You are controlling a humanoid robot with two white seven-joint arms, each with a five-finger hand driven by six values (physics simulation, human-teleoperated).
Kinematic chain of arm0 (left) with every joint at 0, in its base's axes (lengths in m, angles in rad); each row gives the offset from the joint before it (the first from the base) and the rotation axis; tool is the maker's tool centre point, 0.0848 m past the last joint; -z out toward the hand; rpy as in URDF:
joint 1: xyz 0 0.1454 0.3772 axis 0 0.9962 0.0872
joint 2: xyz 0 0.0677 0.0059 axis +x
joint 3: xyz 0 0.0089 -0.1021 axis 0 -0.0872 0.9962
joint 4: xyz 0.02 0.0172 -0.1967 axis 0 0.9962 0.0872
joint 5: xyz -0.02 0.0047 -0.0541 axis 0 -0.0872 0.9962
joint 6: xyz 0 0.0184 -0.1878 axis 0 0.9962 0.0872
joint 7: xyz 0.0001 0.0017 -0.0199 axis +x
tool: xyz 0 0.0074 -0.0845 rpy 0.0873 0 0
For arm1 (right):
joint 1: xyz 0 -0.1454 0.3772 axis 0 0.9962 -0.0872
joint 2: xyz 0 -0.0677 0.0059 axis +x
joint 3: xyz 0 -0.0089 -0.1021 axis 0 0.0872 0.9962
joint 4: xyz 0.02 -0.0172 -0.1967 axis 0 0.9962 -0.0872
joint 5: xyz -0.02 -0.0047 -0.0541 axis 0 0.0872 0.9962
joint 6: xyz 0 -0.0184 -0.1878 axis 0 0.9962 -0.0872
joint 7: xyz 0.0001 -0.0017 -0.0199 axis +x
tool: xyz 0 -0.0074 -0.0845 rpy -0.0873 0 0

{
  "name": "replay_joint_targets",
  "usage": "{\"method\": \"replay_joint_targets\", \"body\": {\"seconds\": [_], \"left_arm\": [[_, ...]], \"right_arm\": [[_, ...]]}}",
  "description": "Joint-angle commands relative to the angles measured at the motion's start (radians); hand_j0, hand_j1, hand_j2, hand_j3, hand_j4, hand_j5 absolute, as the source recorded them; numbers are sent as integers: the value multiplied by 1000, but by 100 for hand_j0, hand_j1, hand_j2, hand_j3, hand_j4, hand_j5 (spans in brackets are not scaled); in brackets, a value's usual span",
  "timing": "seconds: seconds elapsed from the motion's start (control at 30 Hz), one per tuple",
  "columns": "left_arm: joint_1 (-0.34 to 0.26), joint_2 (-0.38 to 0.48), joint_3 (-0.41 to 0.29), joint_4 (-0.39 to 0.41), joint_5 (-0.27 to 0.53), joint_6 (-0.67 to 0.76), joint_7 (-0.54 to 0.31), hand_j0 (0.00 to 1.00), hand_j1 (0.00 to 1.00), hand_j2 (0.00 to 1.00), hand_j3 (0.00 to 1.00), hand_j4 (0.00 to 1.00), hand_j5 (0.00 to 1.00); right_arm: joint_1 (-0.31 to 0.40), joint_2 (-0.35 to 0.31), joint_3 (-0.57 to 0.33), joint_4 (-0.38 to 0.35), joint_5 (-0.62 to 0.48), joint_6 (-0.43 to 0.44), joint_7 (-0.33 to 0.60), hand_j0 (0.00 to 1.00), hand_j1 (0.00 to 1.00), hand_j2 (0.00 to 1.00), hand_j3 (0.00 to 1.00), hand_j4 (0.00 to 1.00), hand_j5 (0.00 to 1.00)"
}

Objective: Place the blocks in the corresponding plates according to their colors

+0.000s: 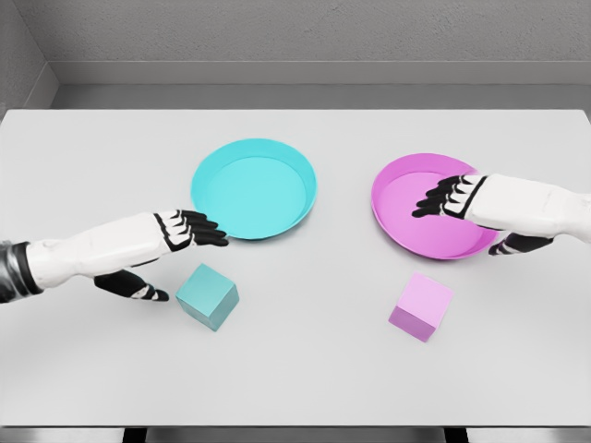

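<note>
While both blocks rest on the white surface [295,388], neither plate holds anything. The cyan block [208,295] sits at lower left of the frame, just below the cyan plate [254,187]; the pink block [421,306] sits at lower right, below the pink plate [427,205]. Each block lies near its matching plate, so each arm can serve its own side. The left hand [162,254] hovers just left of the cyan block, fingers extended and thumb apart, holding nothing. The right hand [471,214] hangs over the pink plate, fingers likewise extended, empty. Judged from this, grasping has not begun.
</note>
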Motion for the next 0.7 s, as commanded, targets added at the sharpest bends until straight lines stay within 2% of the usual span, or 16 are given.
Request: {"method": "replay_joint_targets", "body": {"seconds": [0.0,0.2,0.4,0.67], "left_arm": [[0,4,-22,-2,7,1,9,99,99,99,99,99,99],[-2,3,-70,-2,1,1,1,99,99,99,99,99,99],[-3,-7,-84,-2,4,1,0,99,99,99,99,99,99],[-15,-40,-84,-2,-5,21,-16,100,100,100,100,100,100]], "right_arm": [[-3,0,65,-17,1,2,0,100,100,100,100,100,100],[-25,0,124,-17,1,2,0,100,100,100,100,100,100],[-23,-5,131,-17,5,2,0,100,100,100,100,100,100],[-25,-5,213,-19,7,2,0,100,100,100,100,100,100]]}}
